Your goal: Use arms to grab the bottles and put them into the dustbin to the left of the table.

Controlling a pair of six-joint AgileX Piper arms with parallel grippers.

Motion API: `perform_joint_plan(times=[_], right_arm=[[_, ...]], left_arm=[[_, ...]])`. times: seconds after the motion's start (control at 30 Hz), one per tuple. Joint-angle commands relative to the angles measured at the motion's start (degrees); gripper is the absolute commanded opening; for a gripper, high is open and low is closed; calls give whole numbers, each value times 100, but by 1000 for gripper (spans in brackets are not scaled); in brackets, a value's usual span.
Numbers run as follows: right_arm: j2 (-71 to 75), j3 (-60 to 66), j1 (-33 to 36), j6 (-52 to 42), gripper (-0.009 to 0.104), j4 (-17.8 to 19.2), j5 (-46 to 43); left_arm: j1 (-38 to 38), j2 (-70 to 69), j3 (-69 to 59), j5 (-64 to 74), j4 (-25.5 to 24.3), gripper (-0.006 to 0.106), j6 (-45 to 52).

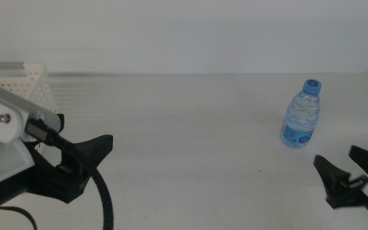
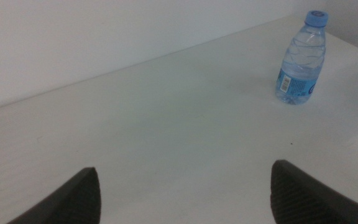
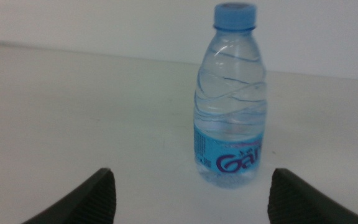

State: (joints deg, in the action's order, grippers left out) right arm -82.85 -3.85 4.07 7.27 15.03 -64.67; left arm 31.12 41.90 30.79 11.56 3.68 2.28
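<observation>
Bottle: one small water bottle (image 1: 301, 114) with a blue cap is seen upright on the table (image 1: 190, 128), free of any contact; no other bottle or can is in view.
Right hand: the right hand (image 1: 347, 167) is held low over the table with its jaws spread wide and nothing between them.
Bottle relative to right hand: the bottle is placed just ahead of the hand, close to the midline between the two fingers, a little toward the right finger (image 3: 303, 198), not yet between them.
Reason for pose (judged): the wide, low, level stance is taken as a line-up on the bottle's lower body, so that a straight advance would bring the fingers to either side of the label.
Left hand: the left hand (image 1: 98, 148) is held wide and empty as well; the bottle is well apart from it, far ahead and off to its right.
Basket: the white perforated basket (image 1: 24, 82) is seen just behind the left hand, at the table's left edge.
Reason for layout (judged): the arm nearest the bottle is used for the grasp, while the left arm waits beside the basket.
Task state (judged): bottle not yet grasped.
</observation>
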Motion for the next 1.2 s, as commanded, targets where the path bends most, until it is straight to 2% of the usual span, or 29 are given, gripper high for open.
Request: perform_joint_plan(times=[0.0,0.37,0.5,0.77,0.83,0.9,1.0,1.07,1.17], right_arm=[[-250,-415,-35,-75,65,47,-881],[-1443,-1832,-35,-10,92,15,-770],[-1839,-2401,-29,-10,94,15,-433],[-2424,-3331,-29,-15,92,15,257],[-2476,-3392,-29,-28,86,15,360],[-2478,-3392,-29,-32,73,15,476],[-2478,-3392,-29,8,33,140,500],[-2463,-3392,4,89,-1,294,482],[-2411,-3497,201,180,0,362,437]], left_arm=[[27,-28,166,-464,28,90,-80],[27,-28,166,-464,28,90,-80],[27,-28,166,-464,28,90,-80],[27,-28,166,-464,28,90,-80],[27,-28,166,-464,28,90,-80],[27,-28,166,-464,28,90,-80],[27,-28,166,-464,28,90,-80],[27,-28,166,-464,28,90,-80],[27,-28,166,-464,28,90,-80]])
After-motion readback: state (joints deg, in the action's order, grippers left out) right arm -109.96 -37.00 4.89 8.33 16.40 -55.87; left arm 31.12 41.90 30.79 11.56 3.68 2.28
